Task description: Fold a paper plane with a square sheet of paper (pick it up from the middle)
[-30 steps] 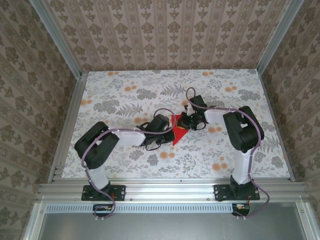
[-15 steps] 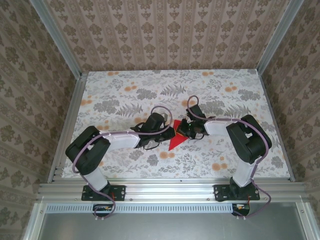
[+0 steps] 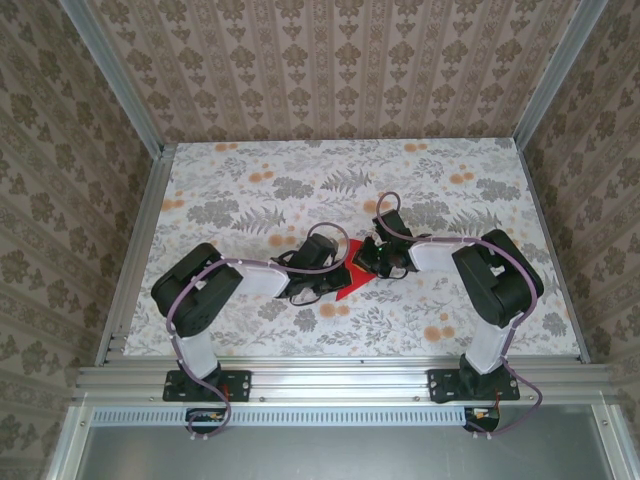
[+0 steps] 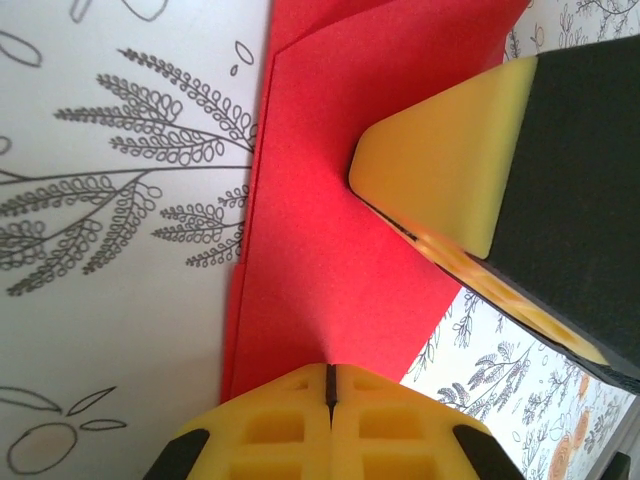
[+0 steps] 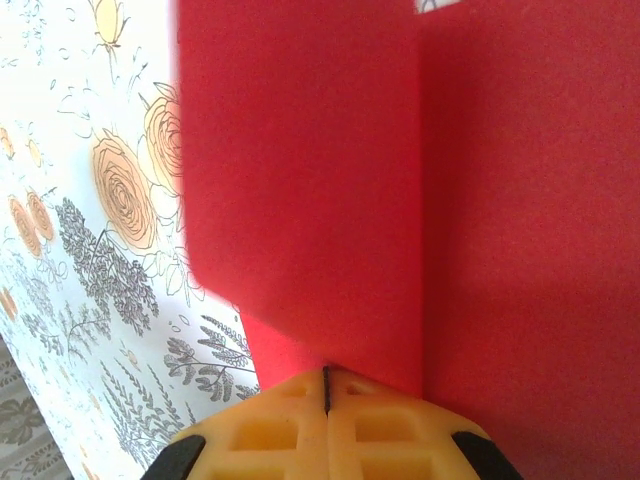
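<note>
No text, label, number or sign is readable on the square sheet of paper point(image 3: 350, 287) or the table point(image 3: 250, 180)

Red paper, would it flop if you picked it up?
The red paper is probably floppy and light: it looks thin, with one flap raised off the rest. It likely keeps its folds, since a sharp crease shows.

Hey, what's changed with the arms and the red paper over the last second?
The right gripper slid slightly left and nearer. The left gripper pulled back left, then returned. The red paper shifted a little nearer with them. The right stayed shut on the paper, and the left opened and closed again.
</note>
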You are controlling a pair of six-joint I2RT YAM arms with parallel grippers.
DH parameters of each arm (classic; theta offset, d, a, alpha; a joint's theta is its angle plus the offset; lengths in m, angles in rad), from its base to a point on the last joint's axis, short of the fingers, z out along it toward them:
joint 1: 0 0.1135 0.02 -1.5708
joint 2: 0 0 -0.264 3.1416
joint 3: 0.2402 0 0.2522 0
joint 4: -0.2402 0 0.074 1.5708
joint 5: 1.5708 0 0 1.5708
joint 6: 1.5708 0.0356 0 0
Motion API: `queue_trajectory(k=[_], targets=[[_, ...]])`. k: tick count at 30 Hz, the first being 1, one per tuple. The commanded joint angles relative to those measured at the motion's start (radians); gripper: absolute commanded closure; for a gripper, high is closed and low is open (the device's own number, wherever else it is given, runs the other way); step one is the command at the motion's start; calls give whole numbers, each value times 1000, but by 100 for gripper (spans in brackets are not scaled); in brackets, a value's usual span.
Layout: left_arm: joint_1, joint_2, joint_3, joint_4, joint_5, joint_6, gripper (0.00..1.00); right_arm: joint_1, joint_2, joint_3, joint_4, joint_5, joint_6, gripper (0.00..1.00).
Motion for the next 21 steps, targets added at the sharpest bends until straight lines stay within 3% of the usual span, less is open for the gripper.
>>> queue_trajectory(k=[1, 10, 21], targets=[[-3, 4, -22, -141, -40, -14, 99, -21, 26, -33, -9, 11, -47, 93], [-4, 4, -56, -211, -24, 0, 100, -113, 42, -19, 70, -47, -235, 93], [-4, 19, -53, -217, -10, 4, 100, -236, 129, 35, 138, -81, -296, 92]])
